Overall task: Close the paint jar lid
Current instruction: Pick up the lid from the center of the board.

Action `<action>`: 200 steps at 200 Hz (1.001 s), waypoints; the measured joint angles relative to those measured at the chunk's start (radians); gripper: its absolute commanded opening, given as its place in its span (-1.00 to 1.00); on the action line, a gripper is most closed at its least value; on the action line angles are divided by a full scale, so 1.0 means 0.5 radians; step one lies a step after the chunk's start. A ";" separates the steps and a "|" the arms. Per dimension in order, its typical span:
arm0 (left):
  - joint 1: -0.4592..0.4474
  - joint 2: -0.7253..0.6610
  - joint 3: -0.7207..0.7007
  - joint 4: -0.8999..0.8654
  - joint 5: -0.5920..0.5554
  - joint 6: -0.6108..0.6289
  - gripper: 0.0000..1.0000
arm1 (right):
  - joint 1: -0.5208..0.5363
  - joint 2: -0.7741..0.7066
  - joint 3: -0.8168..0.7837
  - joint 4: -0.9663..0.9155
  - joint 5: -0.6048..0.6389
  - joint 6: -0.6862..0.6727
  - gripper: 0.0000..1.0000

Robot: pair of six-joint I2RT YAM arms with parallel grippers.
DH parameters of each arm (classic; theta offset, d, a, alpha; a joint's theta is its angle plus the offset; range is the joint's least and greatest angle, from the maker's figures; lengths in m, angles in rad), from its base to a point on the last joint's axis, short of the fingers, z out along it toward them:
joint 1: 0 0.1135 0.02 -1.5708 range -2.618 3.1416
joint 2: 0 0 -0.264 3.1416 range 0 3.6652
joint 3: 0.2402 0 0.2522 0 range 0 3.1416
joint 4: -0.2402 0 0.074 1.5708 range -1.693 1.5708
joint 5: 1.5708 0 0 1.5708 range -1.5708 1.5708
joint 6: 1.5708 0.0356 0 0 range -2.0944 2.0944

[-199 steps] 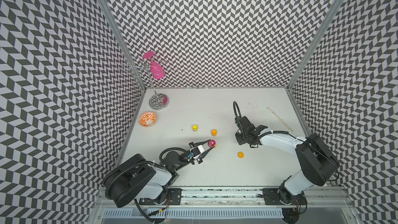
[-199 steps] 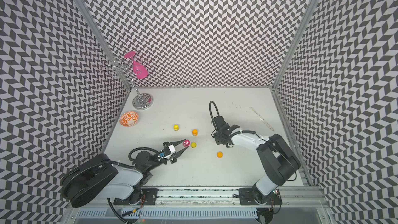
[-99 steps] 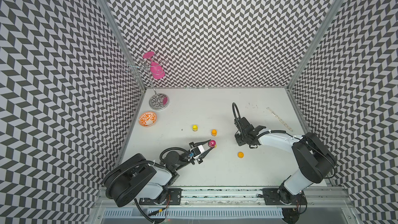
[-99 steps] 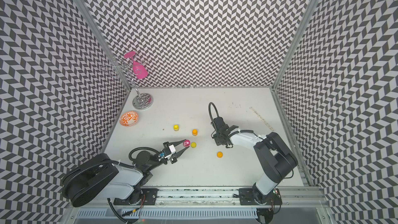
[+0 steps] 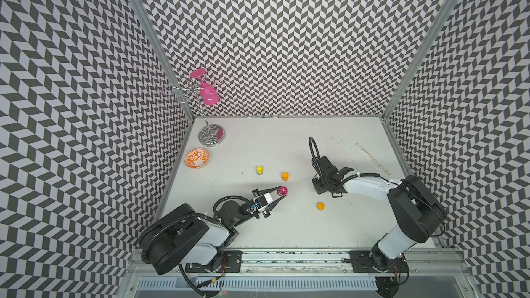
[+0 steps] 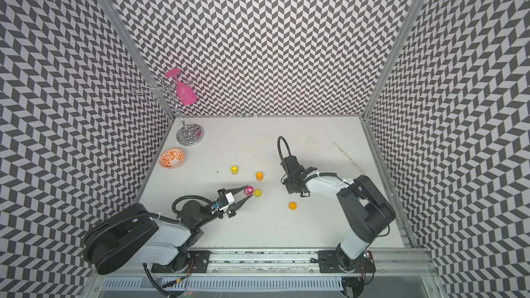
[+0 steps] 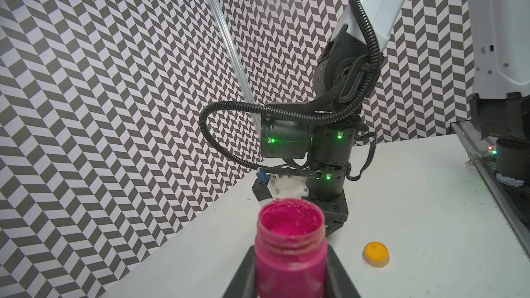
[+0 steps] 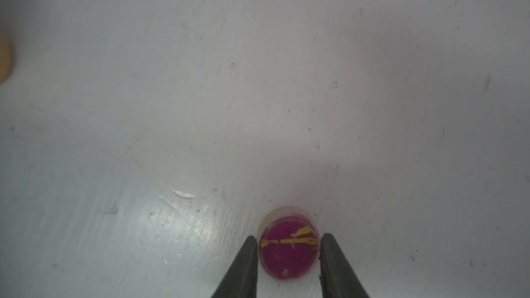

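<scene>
while the left gripper (image 5: 281,192) clamps the open pink paint jar (image 7: 290,253) near centre, the right gripper (image 8: 289,237) straddles the pink lid (image 8: 288,250) further right, grip unclear; next: pinch, lift, carry over.

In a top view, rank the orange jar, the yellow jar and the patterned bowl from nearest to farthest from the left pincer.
1. orange jar, just behind the left pincer.
2. yellow jar, farther back and toward the left wall.
3. patterned bowl, close to the left wall.
</scene>
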 measured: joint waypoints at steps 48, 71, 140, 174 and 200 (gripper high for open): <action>0.000 0.000 0.000 0.000 0.001 0.000 -0.37 | 0.000 -0.002 0.001 0.037 0.005 -0.006 -0.37; 0.000 0.000 0.000 0.000 0.001 0.000 -0.37 | -0.001 -0.010 -0.005 0.050 -0.024 -0.018 -0.37; 0.000 0.000 0.000 0.000 0.002 0.000 -0.37 | 0.000 -0.034 -0.020 0.050 -0.072 -0.024 -0.13; 0.000 0.000 0.000 0.000 0.002 -0.001 -0.37 | -0.001 -0.050 -0.029 0.052 -0.034 -0.021 -0.10; 0.000 0.000 0.000 0.000 0.003 -0.001 -0.36 | -0.001 -0.079 -0.035 0.056 -0.008 -0.019 -0.07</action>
